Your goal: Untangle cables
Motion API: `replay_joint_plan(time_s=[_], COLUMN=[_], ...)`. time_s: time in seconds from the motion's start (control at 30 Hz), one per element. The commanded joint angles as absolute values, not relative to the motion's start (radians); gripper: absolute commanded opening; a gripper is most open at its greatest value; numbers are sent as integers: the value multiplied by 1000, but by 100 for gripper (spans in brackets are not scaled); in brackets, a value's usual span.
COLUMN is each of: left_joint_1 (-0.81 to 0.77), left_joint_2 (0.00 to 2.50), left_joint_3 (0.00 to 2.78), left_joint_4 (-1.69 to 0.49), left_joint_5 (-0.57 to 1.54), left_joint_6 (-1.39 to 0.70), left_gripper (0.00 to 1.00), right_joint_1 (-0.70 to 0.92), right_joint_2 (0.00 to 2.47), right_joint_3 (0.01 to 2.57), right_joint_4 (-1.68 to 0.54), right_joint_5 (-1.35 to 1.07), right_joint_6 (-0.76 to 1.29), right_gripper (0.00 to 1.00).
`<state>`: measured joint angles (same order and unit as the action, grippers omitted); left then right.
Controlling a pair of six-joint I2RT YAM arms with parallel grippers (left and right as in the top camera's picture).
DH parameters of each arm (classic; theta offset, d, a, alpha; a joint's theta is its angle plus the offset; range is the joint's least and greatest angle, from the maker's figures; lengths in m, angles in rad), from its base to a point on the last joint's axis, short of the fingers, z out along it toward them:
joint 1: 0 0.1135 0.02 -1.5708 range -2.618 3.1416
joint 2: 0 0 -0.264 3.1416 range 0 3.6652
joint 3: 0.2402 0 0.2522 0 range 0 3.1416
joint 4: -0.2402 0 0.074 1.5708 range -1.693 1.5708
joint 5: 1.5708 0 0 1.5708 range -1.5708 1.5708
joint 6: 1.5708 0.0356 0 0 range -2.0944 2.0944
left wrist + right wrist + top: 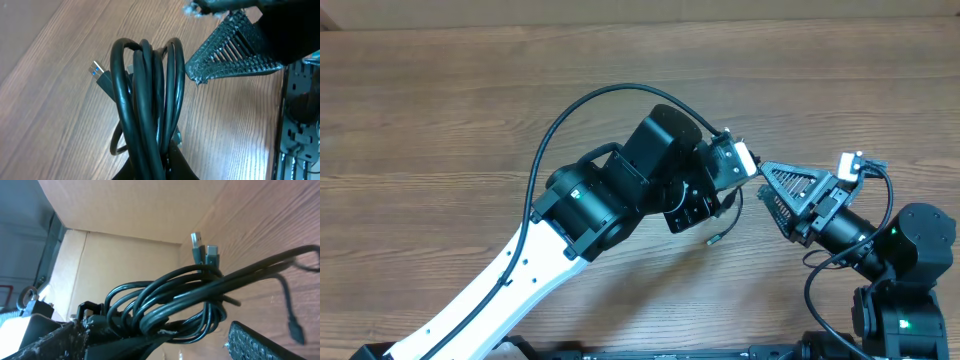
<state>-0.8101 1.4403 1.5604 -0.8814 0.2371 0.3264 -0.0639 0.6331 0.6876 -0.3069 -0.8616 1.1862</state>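
A bundle of looped black cables [150, 95] stands up out of my left gripper [162, 157], which is shut on its lower end. A blue-tongued USB plug [99, 71] sticks out at the bundle's left. In the overhead view my left gripper [705, 205] hides most of the bundle; only a loose cable end [716, 237] hangs below it. My right gripper [763, 185] is open, its ribbed fingers right beside the bundle. In the right wrist view the bundle [190, 297] lies between the open right gripper's fingers [165, 342], with two plugs [205, 250] pointing up.
The wooden table [440, 110] stretches to the left and far side. The left arm's own black cable [560, 125] arcs above its forearm. A cardboard wall [125, 245] shows behind the table in the right wrist view.
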Motion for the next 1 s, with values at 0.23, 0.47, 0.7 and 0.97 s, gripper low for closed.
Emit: replay_joint_plan(time_s=[0.23,0.47,0.7,0.97], left_joint_1=[-853,-879,-879,-881], left_joint_2=[1442,1452,1459,1459], left_joint_3=[1581,1581,1581,1581], left_joint_4=[-862,-863,-854,-805], left_joint_5=[274,284,286,316], left_joint_6=[580,847,966,1015], left_gripper=[4,4,4,4], right_joint_1=[-63,-63,-63,-63], right_joint_2=[632,632,632,632], right_joint_3=[687,687,687,687], right_joint_4=[-300,-300,-300,-300], right_joint_5=[-884,-885,-885,-884], right_joint_6=[1382,1493,1493,1488], right_gripper=[93,93,76,36])
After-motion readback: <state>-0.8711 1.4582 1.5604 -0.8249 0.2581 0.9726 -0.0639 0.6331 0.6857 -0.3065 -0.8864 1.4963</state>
